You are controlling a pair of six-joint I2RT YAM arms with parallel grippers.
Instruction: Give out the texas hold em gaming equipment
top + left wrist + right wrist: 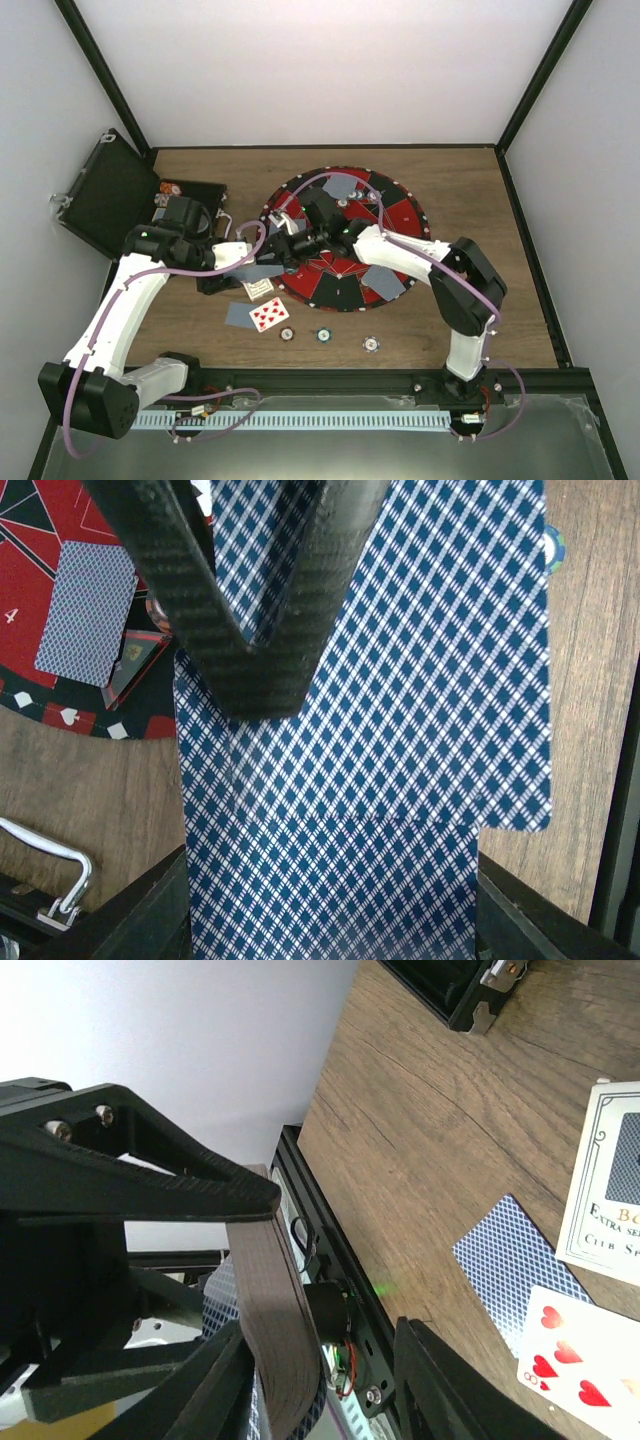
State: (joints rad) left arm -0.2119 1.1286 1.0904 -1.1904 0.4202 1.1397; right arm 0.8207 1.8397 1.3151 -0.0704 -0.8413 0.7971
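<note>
Bright, even overhead light with faint soft shadows on the table (pixel 470 190). Top view sharp. Card (pixel 400 730) pattern crisp. Near fingers (pixel 120 1175) slightly soft, white wall (pixel 200 1020) washed out.

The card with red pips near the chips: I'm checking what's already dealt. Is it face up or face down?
Face up: the card shows its white face with red hearts, unlike the blue-backed card beside it.

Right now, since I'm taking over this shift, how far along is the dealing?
Done: face-down cards lie on the round mat, at its far edge and near right; three chips sit in a row on the table. In hand: the left hand grips a face-down stack. Left: a face-up red card and a face-down card lie off the mat beside the card box, apparently undealt.
</note>
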